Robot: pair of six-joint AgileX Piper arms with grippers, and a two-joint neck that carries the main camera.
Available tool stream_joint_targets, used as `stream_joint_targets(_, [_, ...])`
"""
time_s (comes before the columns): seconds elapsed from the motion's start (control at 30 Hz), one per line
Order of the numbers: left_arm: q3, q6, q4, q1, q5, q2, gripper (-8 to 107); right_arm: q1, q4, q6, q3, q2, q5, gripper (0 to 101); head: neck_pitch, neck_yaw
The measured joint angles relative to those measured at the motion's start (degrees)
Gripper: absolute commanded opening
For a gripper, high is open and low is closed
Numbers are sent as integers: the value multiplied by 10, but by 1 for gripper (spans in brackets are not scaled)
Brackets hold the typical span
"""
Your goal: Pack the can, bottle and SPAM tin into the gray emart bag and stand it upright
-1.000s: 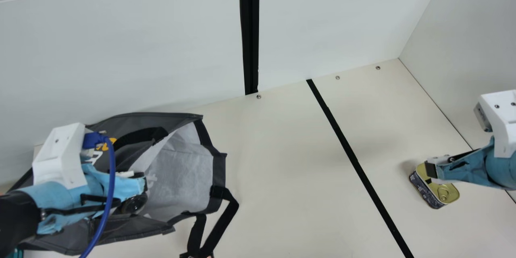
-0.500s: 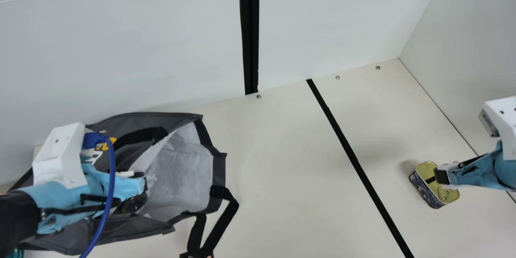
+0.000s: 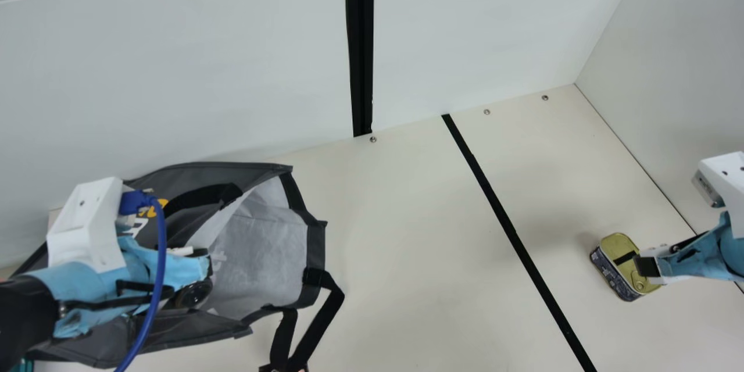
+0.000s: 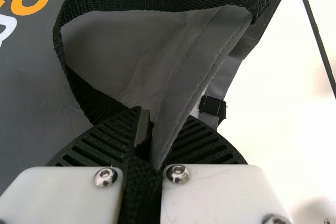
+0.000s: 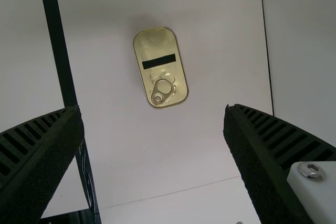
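1. SPAM tin (image 3: 616,249) is lying flat on the bench (image 3: 418,279), outside the bag, between the black line (image 3: 511,229) and the right side wall (image 3: 686,99); in the main view your right hand (image 3: 646,267) is covering one corner of its lid.
2. That right hand is standing wide open; in the right wrist view the tin is lying beyond the fingertips, apart from both, its ring pull (image 5: 161,90) and black strip (image 5: 159,61) facing you.
3. Your left hand (image 3: 203,267) is hiding much of the gray emart bag (image 3: 261,244); in the left wrist view it is closing on the bag's gray edge, with black webbing running down between the white finger mounts.
4. A dark round thing (image 3: 195,293) is showing in the bag's mouth, partly covered; you cannot be sure whether you are seeing the can or the bottle.
5. Blue cable (image 3: 156,279) is crossing in front of the bag, and the lower strap (image 3: 322,317) is running off the bottom edge of the main view.
6. The bag is lying on its side near the back wall (image 3: 174,81), its mouth facing the middle of the bench; a broad pale stretch is separating it from the black line.
7. At the tin, you are having open bench towards the back wall, while the side wall's seam is bordering the room on the right.
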Motion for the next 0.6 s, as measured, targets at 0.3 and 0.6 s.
stream_joint_targets(0.3, [0, 0, 0, 0, 0, 0, -8, -13, 10, -36, 3, 33, 0, 95, 0, 1])
stream_joint_targets(0.6, [0, 0, 0, 0, 0, 0, -8, -13, 15, -52, 2, 66, -2, 95, 0, 1])
